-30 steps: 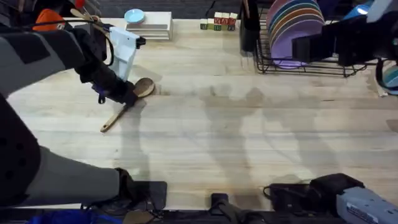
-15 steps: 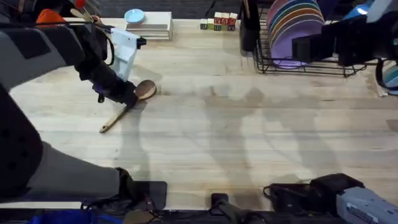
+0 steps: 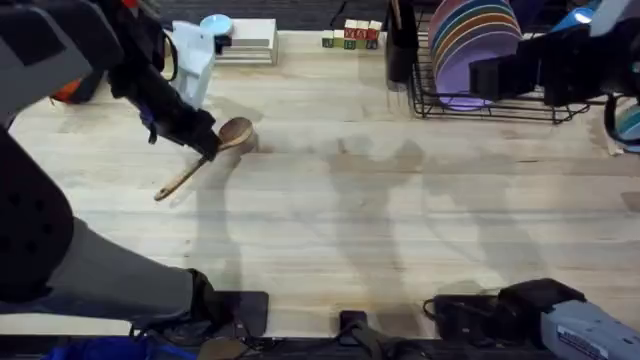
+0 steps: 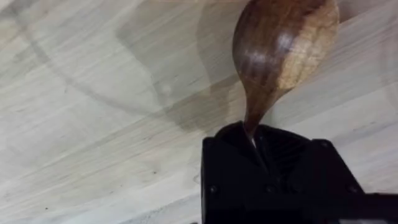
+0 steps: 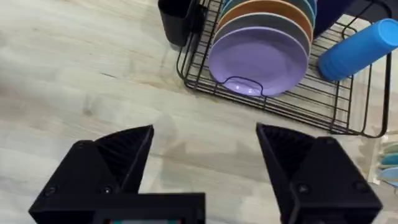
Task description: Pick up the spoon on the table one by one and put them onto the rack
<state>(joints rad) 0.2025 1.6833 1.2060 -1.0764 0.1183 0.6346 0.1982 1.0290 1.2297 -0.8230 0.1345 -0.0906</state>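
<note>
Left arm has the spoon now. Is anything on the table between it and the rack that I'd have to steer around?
Nothing visible does. The left gripper is shut on the spoon, and the table between it and the rack lies bare. The right gripper hangs open in front of the rack, which already holds plates.

Bare light wooden plank table (image 3: 400, 210) stretches open toward the black wire dish rack (image 3: 440, 105), whose slots hold upright coloured plates (image 5: 261, 59).

Pale plank table (image 3: 380, 210), black rack (image 3: 500, 105) on it
</note>
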